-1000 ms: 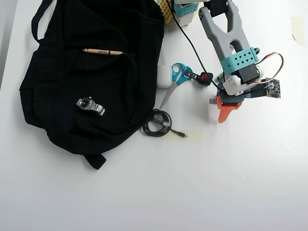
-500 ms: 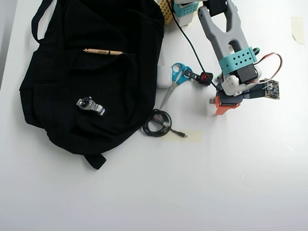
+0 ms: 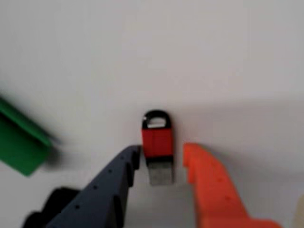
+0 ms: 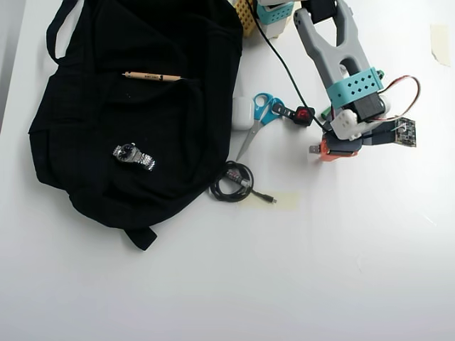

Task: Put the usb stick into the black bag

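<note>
Two spread fingers of the pincer (image 3: 161, 154) are straddling the usb stick (image 3: 157, 145) on the table (image 3: 142, 57), needing closure before carrying toward the black bag (image 4: 142, 106).

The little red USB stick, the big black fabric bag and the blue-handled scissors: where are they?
Little red USB stick (image 3: 156, 141): wrist view, red body.
Big black fabric bag (image 4: 85, 57): overhead view, bare upper cloth.
Blue-handled scissors (image 4: 264, 108): overhead view, handle loop.

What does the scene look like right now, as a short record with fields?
usb stick: flat on the white table, between the two fingers
end effector: open around the stick, not clamped
black bag: left in the overhead view, apart from the arm
on the bag: pencil, watch
beside the bag: scissors, coiled cable
</note>
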Controlling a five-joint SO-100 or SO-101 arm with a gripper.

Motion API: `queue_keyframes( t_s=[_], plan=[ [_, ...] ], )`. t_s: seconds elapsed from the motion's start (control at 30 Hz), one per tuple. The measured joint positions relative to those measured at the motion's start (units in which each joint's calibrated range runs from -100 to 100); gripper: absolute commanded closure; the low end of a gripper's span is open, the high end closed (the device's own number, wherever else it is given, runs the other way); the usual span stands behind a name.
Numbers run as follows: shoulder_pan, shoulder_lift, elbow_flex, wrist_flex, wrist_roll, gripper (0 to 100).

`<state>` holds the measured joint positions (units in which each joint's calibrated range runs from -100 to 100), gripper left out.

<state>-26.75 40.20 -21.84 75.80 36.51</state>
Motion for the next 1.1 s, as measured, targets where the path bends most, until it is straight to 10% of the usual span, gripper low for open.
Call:
queue_keyframes(
  t_s=[1.1],
  plan=[
    [-0.73,0.17,-0.51,0.26,-1.90,98]
  ],
)
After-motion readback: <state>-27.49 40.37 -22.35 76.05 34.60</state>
